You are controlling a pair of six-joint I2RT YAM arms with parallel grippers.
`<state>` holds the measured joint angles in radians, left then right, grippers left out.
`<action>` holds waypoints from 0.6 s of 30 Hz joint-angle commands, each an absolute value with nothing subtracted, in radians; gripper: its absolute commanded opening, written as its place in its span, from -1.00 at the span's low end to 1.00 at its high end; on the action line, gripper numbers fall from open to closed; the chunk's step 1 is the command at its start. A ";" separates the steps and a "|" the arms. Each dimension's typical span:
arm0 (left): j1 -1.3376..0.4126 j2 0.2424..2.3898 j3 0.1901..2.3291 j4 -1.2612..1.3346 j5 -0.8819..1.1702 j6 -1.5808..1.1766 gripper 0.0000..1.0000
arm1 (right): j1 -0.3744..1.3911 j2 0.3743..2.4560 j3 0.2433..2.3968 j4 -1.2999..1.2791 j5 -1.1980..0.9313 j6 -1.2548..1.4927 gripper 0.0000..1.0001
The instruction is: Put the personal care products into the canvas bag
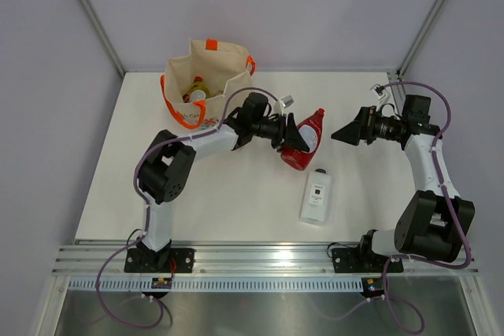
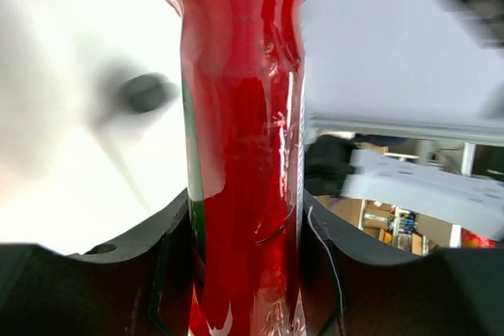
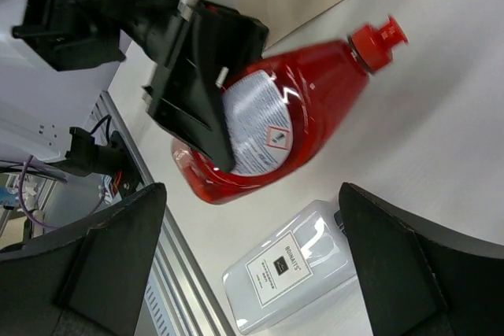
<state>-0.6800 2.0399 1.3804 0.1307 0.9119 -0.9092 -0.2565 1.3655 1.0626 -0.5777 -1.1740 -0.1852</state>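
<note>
You are gripping the red bottle (image 1: 305, 145) with your left gripper (image 1: 292, 137) at mid-table, while your right gripper (image 1: 347, 134) is hanging open and empty.
Left to right: the canvas bag (image 1: 220, 64) is standing open at the table's (image 1: 236, 206) far-left corner with a yellow-labelled bottle (image 1: 197, 89) inside. Your left forearm is stretching past the bag's near side, its jaws clamping the red bottle's wide lower body. The flat white bottle (image 1: 316, 196) is lying just beside it, toward the near edge. Your right gripper is hovering just right of the red bottle, jaws spread wide.
</note>
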 commanded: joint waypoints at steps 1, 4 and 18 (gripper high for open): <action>-0.680 1.862 1.416 0.428 1.040 -1.072 -1.00 | -0.261 1.333 1.109 -0.606 -1.209 -0.241 0.99; -0.663 1.832 1.436 0.564 1.026 -1.190 -1.00 | -0.261 1.336 1.118 -0.601 -1.201 -0.236 0.99; -0.347 1.720 1.624 0.280 0.750 -1.209 -1.00 | -0.261 1.335 1.126 -0.586 -1.195 -0.229 0.99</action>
<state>-0.4198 1.8366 1.5509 0.2855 0.8711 -1.2129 -0.2565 1.3643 1.0935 -0.5987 -1.1725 -0.2153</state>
